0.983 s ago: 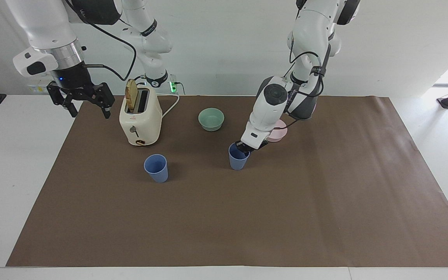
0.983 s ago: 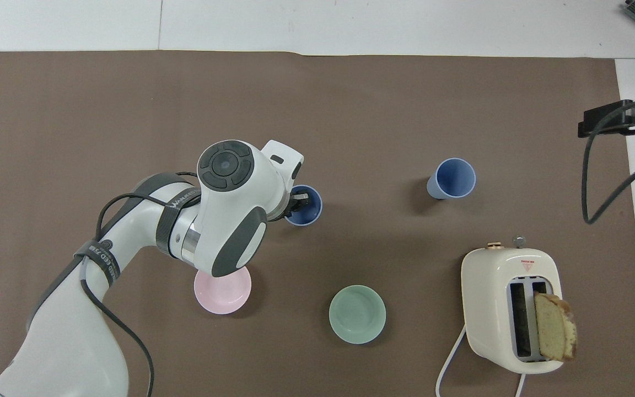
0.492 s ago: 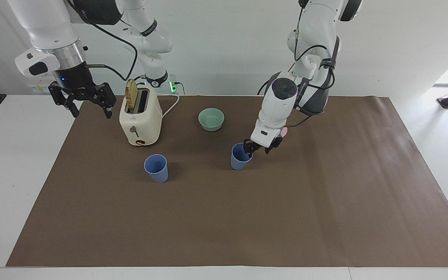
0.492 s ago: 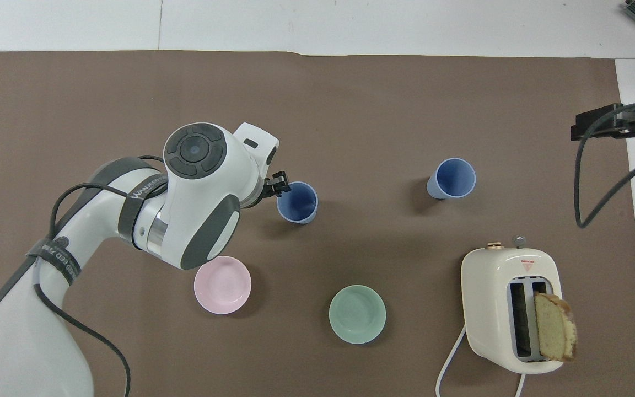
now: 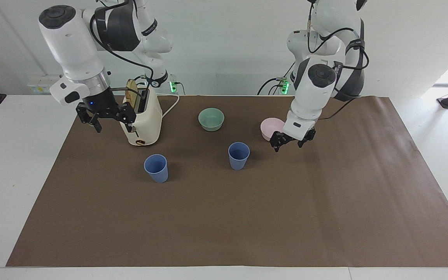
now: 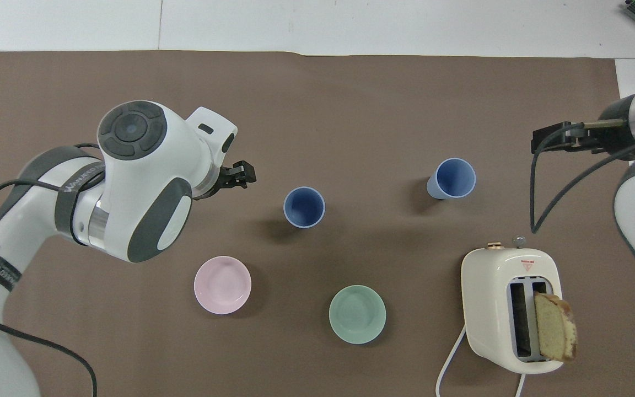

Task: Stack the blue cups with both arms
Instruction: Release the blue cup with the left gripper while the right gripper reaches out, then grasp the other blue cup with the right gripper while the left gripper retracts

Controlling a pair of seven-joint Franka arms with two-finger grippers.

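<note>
Fingers of the left gripper (image 5: 289, 142) and the right gripper (image 5: 111, 121) are seen spread wide and empty, raised over the mat, while two blue cups (image 5: 239, 155) (image 5: 156, 168) are left standing apart mid-table.

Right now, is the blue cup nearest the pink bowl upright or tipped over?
Upright: the blue cup stands on its base, open mouth up, apart from the pink bowl.
</note>
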